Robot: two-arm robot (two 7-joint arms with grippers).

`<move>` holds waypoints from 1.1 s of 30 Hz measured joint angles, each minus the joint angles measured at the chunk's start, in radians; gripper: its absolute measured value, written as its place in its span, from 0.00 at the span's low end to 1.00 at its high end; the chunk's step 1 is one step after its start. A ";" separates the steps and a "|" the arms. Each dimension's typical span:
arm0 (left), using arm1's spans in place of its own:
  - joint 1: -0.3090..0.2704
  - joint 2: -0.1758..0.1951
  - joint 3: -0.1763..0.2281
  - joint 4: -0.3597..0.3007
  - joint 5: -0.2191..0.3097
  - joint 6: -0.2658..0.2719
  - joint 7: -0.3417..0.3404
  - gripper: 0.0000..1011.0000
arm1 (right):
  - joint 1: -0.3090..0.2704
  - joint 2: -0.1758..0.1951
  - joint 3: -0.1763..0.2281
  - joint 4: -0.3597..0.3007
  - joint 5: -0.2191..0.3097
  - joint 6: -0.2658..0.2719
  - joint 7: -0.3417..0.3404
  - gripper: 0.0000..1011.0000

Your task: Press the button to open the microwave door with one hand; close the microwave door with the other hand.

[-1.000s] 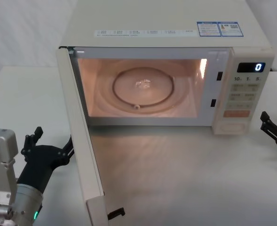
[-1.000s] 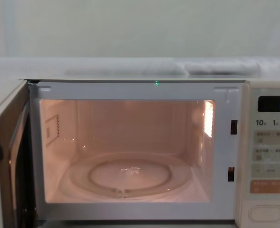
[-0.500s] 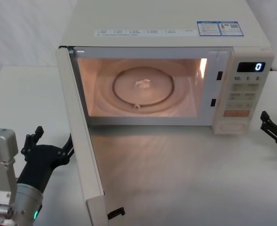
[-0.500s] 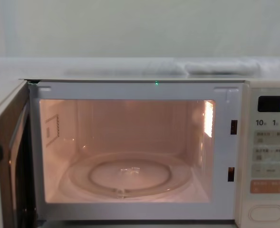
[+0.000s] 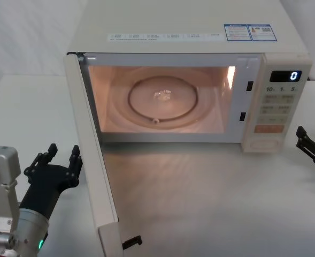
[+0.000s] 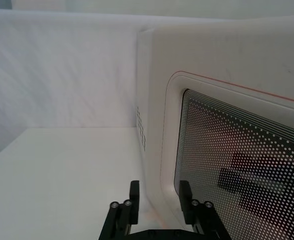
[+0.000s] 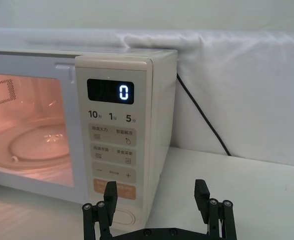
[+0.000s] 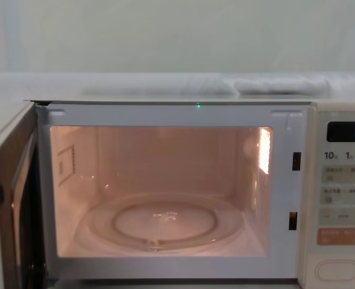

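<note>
The microwave door (image 5: 94,166) stands swung wide open toward me on its left hinge, with the lit cavity and glass turntable (image 5: 163,101) showing. My left gripper (image 5: 63,156) is open just outside the door's outer face. In the left wrist view its fingers (image 6: 133,199) straddle the door's (image 6: 246,165) lower corner by the dotted window. The oval button (image 5: 264,143) sits at the bottom of the control panel. My right gripper (image 5: 302,138) hovers open to the right of the panel, a short way back from the button (image 7: 125,216).
The microwave (image 5: 189,32) fills the back of the white table (image 5: 210,203); its display reads 0. An orange key (image 8: 340,236) sits above the button (image 8: 337,270). A black power cable (image 7: 201,117) runs behind the oven's right side. White cloth covers the wall behind.
My left gripper has turned a little and its fingers now sit closer together beside the door. The door and the right gripper have not moved.
</note>
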 joint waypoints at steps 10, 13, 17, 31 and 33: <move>0.000 0.000 0.000 0.000 0.000 0.000 0.000 0.19 | 0.000 0.000 0.000 0.000 0.000 0.000 0.000 0.99; 0.000 0.000 0.000 0.000 0.000 0.000 0.000 0.10 | 0.000 0.000 0.000 0.000 0.000 0.000 0.000 0.99; 0.000 0.000 0.000 0.000 0.000 0.000 0.000 0.01 | 0.000 0.000 0.000 0.000 0.000 0.000 0.000 0.99; 0.011 -0.002 -0.046 -0.023 -0.045 0.000 -0.064 0.00 | 0.000 0.000 0.000 0.000 0.000 0.000 0.000 0.99; 0.017 0.002 -0.071 -0.037 -0.068 0.004 -0.087 0.00 | 0.000 0.000 0.000 0.000 0.000 0.000 0.000 0.99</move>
